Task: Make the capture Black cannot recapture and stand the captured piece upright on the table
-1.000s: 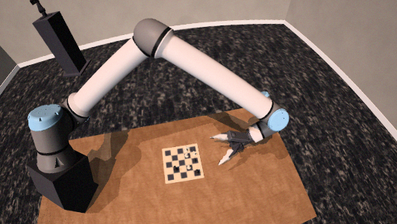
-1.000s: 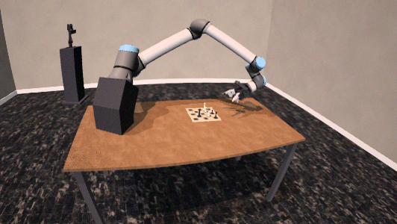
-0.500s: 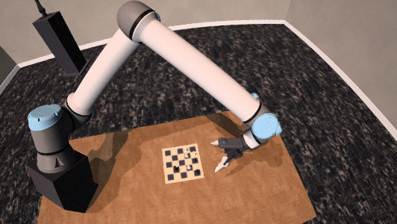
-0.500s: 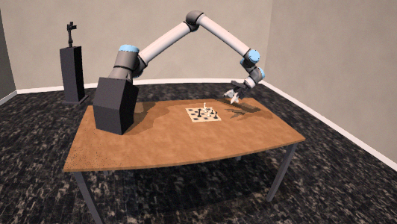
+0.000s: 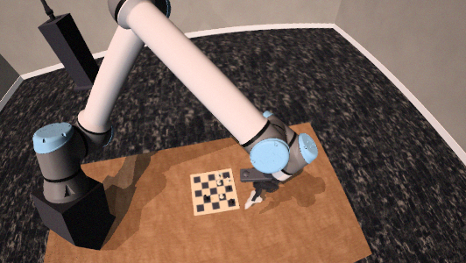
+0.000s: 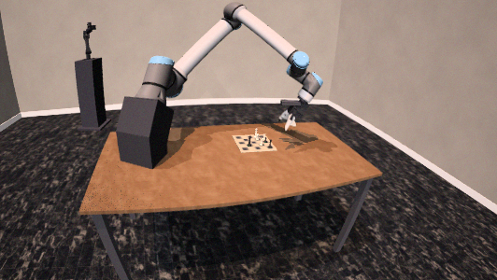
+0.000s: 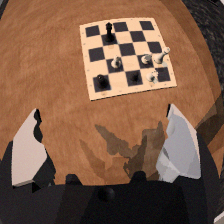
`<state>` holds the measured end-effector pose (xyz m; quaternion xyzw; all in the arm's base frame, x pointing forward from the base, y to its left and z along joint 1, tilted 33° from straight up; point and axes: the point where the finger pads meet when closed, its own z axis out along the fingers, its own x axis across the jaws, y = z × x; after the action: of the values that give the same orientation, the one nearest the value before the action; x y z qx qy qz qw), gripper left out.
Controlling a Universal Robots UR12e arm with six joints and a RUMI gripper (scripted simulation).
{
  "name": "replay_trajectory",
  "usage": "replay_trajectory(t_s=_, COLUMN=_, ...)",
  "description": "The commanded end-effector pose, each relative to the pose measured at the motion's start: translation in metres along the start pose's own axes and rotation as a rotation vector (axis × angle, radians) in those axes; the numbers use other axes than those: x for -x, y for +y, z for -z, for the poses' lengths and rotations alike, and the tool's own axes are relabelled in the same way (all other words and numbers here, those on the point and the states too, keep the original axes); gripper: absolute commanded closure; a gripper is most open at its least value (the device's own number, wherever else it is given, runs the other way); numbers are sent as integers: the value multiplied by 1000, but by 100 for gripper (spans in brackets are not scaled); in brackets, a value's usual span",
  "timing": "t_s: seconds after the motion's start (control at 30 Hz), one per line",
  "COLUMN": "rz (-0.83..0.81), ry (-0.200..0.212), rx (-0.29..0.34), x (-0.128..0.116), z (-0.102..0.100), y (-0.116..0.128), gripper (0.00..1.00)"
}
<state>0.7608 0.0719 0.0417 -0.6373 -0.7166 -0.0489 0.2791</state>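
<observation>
While the claw hangs open and empty beside the chessboard, it should be centred over the target piece before descent

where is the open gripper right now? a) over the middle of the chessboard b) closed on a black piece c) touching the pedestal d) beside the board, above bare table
d: the gripper hangs beside the chessboard, its fingers spread with only table between them.
</observation>
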Motion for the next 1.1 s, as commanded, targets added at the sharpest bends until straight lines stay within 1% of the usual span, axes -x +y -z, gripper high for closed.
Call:
replay_trajectory(t_s=0.0, rz=-26, ry=21, rx=147, x=9, z=-1, y=-11, gripper=0)
replay_trajectory(t_s=0.03, rz=-31, ry=27, rx=177, x=10, z=-1, y=-14, gripper=0)
replay_trajectory(t_s=0.07, rz=-31, ry=27, rx=177, x=10, z=-1, y=-14, gripper=0)
replay_trajectory(t_s=0.17, rz=-43, ry=42, rx=260, x=13, z=0, y=-24, gripper=0)
replay_trajectory(t_s=0.2, rz=-43, ry=42, rx=260, x=13, z=0, y=-24, gripper=0)
replay_trajectory(t_s=0.3, rz=-52, ry=55, rx=333, x=14, z=0, y=-34, gripper=0)
replay_trajectory(t_s=0.37, rz=-52, ry=55, rx=333, x=14, z=0, y=-34, gripper=0)
replay_trajectory(t_s=0.5, rz=-60, ry=69, rx=412, x=14, z=1, y=-46, gripper=0)
replay_trajectory(t_s=0.63, rz=-64, ry=78, rx=467, x=13, z=2, y=-55, gripper=0)
replay_trajectory(t_s=0.83, rz=-66, ry=84, rx=509, x=11, z=2, y=-62, gripper=0)
replay_trajectory(t_s=1.07, rz=-66, ry=85, rx=516, x=11, z=2, y=-64, gripper=0)
